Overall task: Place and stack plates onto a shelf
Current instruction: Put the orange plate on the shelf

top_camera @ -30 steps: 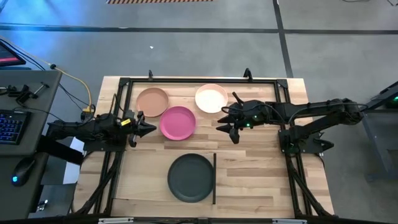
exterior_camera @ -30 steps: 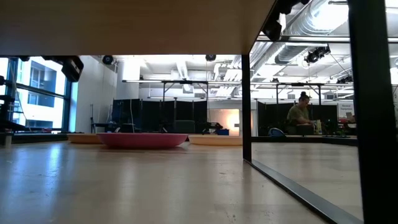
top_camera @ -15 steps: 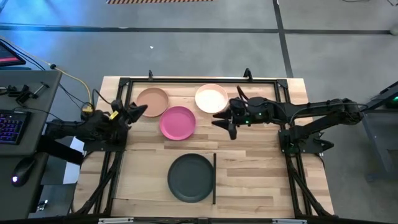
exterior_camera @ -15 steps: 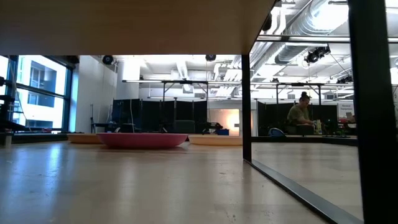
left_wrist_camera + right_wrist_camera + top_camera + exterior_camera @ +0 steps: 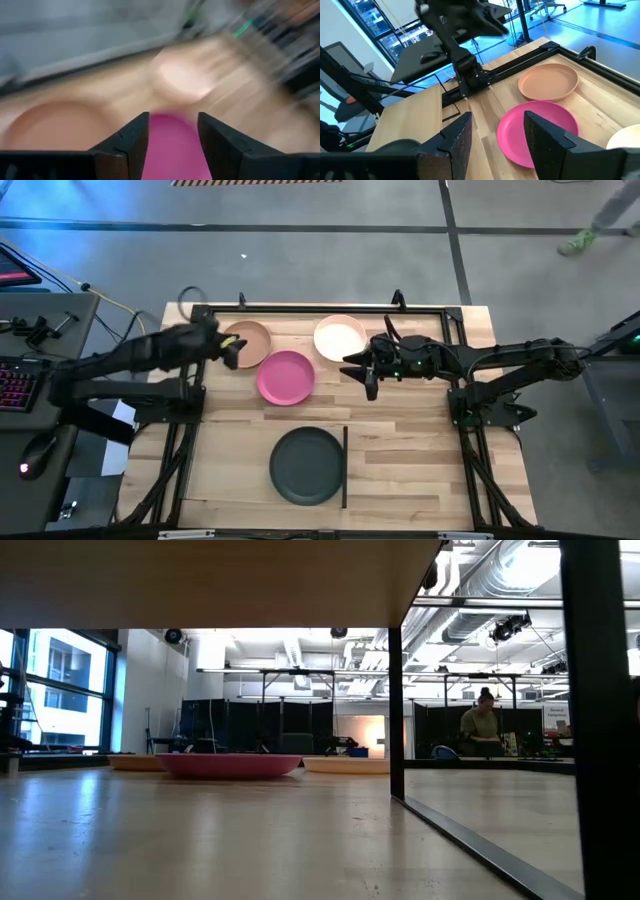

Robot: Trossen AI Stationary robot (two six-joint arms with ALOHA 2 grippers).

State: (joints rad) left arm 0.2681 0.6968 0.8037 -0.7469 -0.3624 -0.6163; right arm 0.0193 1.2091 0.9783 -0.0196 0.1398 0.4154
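One claw, left [image 5: 232,350], risen over tan plate [image 5: 252,340]

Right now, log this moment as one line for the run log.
left gripper: open, over tan plate edge | right gripper: open, empty, beside white plate | pink plate: on table | black plate: on shelf

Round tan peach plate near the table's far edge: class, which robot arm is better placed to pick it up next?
Probably the left: its open left gripper hangs over the round tan peach plate, while the open right gripper sits beside the cream white plate.

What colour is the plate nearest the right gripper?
Cream white, just beside the right gripper; clearest in the high view.
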